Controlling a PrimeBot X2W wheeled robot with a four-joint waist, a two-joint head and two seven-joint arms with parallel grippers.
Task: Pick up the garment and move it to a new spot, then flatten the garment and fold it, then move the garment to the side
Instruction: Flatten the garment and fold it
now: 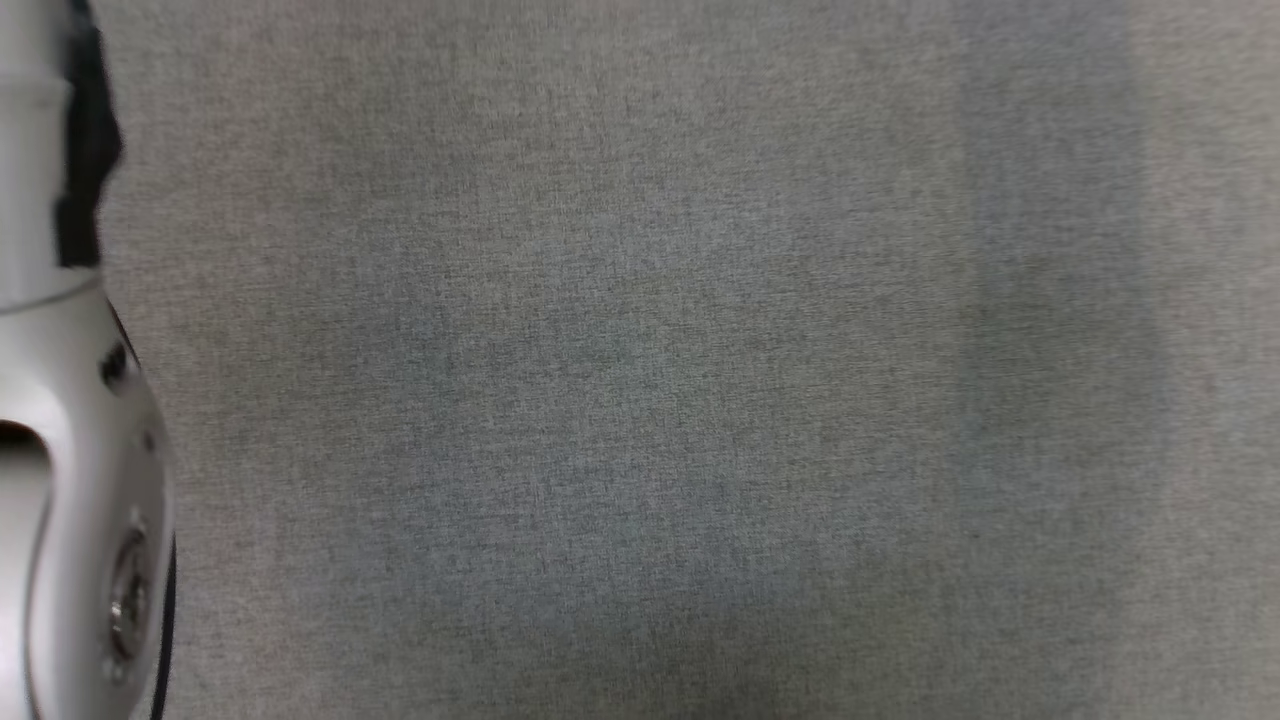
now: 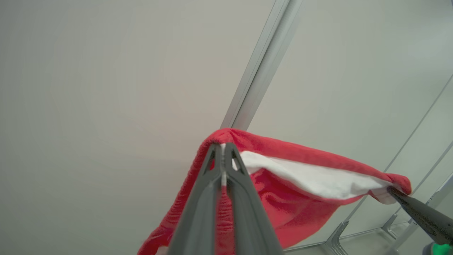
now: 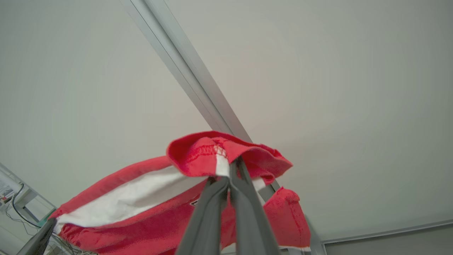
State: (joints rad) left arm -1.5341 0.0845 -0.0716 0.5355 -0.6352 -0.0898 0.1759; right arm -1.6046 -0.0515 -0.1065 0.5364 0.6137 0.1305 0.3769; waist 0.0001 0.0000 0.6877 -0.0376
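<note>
Left wrist view: left gripper (image 2: 223, 145) is pinching tight on one corner of the red-and-white garment (image 2: 293, 209), which is hanging in the air, stretched between both grippers. Right gripper (image 3: 231, 168) is clamping the opposite corner at the stitched hem, fingers closed on the cloth. Garment is sagging below the held edge, with its white band showing. Metal rail (image 2: 262, 71) is running across the pale panel behind. Head view is showing a grey fabric surface (image 1: 640, 360) and a pale forearm (image 1: 80, 450) at the left edge.
</note>
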